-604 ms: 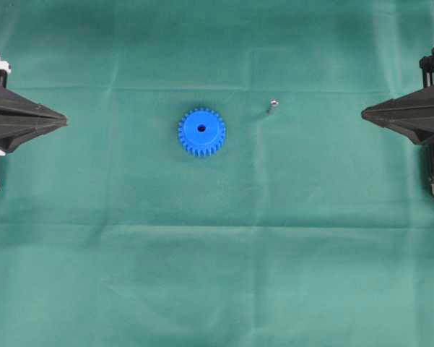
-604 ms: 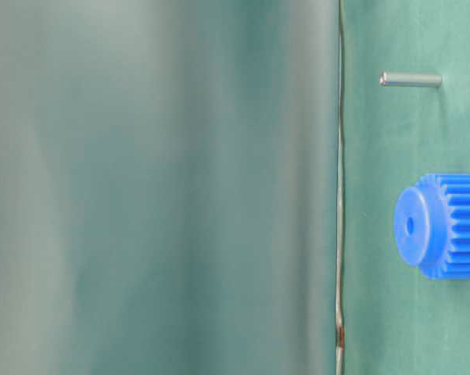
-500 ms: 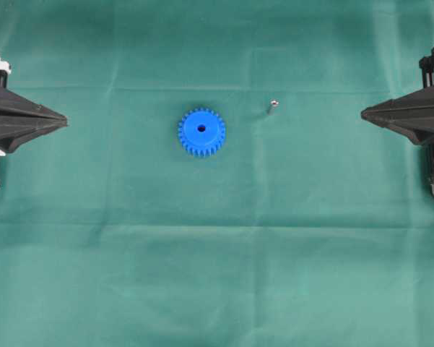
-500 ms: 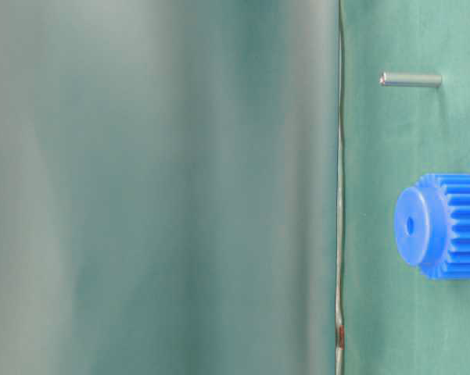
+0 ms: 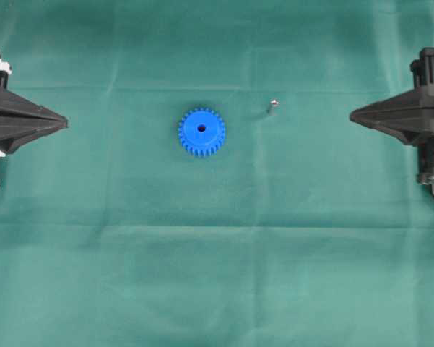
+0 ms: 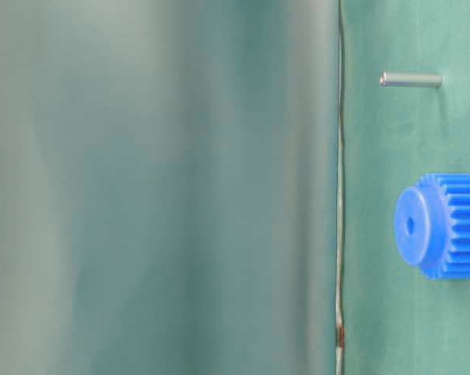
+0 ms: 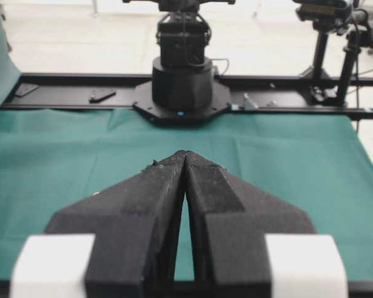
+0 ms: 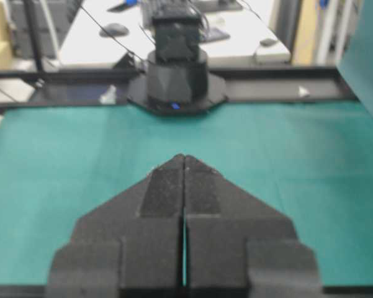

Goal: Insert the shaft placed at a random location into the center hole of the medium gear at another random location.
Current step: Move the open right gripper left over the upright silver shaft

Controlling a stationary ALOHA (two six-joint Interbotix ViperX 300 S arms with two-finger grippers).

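Note:
The blue medium gear lies flat near the middle of the green cloth, its dark center hole facing up. The table-level view shows the medium gear and its center hole from the side. The thin silvery shaft stands to the gear's right, apart from it; the shaft also shows at table level. My left gripper rests shut and empty at the left edge, far from both. My right gripper is shut and empty, right of the shaft. The wrist views show the left gripper and right gripper with tips together.
Green cloth covers the whole table, with faint fold lines. The opposite arm's black base stands at the cloth's far edge in the left wrist view, and the other base in the right wrist view. A blurred green surface fills the left of the table-level view.
My right gripper has moved a little to the left, toward the shaft. The gear, the shaft and the left gripper have not moved.

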